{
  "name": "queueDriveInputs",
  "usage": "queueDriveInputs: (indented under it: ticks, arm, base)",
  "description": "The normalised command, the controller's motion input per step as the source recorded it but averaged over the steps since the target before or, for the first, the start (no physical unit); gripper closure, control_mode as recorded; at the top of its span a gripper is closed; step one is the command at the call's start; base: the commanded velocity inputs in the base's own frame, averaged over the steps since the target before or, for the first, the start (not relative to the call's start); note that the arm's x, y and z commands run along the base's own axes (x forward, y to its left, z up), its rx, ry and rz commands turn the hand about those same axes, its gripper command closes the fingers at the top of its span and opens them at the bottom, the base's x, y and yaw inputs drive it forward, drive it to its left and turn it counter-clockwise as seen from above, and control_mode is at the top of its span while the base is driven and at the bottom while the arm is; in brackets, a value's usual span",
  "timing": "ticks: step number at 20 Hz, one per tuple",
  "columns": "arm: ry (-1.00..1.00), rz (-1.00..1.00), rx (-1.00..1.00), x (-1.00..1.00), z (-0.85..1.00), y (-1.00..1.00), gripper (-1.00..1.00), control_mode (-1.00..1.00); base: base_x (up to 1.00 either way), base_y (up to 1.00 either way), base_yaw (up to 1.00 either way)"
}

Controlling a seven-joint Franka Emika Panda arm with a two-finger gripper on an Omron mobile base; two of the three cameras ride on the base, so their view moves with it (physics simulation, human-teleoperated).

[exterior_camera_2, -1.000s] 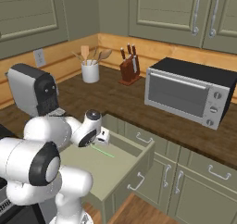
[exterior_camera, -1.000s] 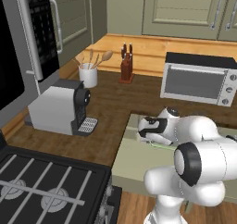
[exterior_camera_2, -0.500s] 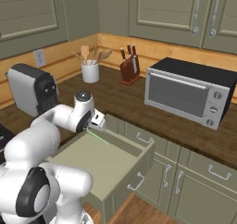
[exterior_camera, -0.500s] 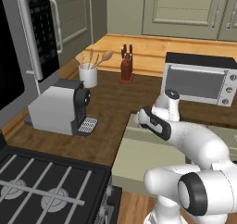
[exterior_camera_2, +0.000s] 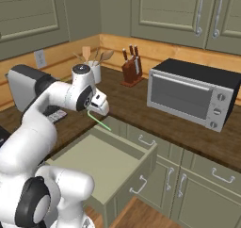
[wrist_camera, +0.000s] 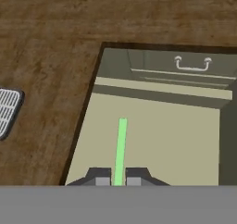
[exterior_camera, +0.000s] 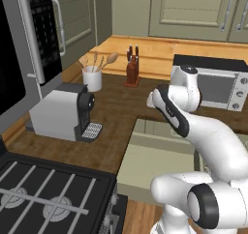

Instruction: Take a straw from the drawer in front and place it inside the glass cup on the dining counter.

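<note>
Where end effector (wrist_camera: 118,181) pinches it, straw (wrist_camera: 121,149) thin, bright-green.

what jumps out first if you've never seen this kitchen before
The bright green straw stands out, pinched in the shut end effector and held above the open drawer, whose pale inside lies bare. Behind it on the dark worktop sits a silver toaster oven to the right. A grey coffee machine sits to the left.
</note>
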Motion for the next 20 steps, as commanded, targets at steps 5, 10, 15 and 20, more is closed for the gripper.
queueDriveInputs:
  ticks: [5, 10, 15, 20]
  arm:
    - [0.00, -0.01, 0.00, -0.52, 0.98, -0.17, 1.00, -1.00]
    - [0.00, -0.02, 0.00, -0.61, 0.63, -0.09, 1.00, -1.00]
    - [0.00, 0.00, 0.00, -0.32, 0.12, 0.00, 1.00, 1.00]
    - [0.00, 0.00, 0.00, 0.00, 0.00, 0.00, 1.00, 1.00]
  base:
    - [0.00, 0.00, 0.00]
    - [0.00, 0.00, 0.00]
    - [-0.20, -0.02, 0.00]
    - [-1.00, -0.40, -0.14]
